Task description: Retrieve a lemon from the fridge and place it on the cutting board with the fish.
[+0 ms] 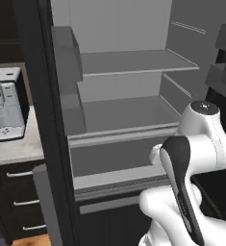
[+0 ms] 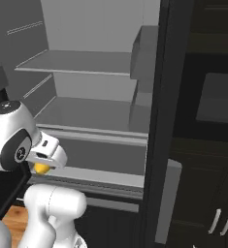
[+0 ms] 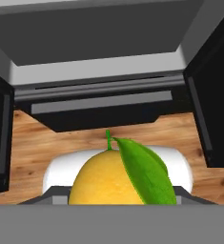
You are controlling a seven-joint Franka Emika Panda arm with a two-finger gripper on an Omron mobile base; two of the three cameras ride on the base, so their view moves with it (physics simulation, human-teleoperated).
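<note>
Left base view – fridge [image 1: 129, 96]: both doors swung wide, light grey interior with 2 bare shelves and a deep lower bay.
Left base view – arm: white links rise from the lower right and fold in front of the lower bay's front lip, clear of the shelf edges.
Left base view – desk [image 1: 16, 149]: pale top at left with a white coffee machine [image 1: 4, 110] on it, set apart from the fridge by the dark door edge.
Right base view – gripper [image 2: 42, 164]: low at the left, out in front of the fridge's bottom ledge and outside the cabinet.
Right base view – lemon [image 2: 41, 167]: a yellow patch under the white hand, gripped between the fingers.
Right base view – open room: the right door edge stands well to the right of the hand; wood floor shows below the arm.
Hand view – lemon [image 3: 106, 178]: fills the lower middle, stem and green leaf up, fingers closed on its sides.
Hand view – edges: grey fridge ledge and drawer front across the top, dark door edges at both sides, wood floor [image 3: 32, 143] between them.
</note>
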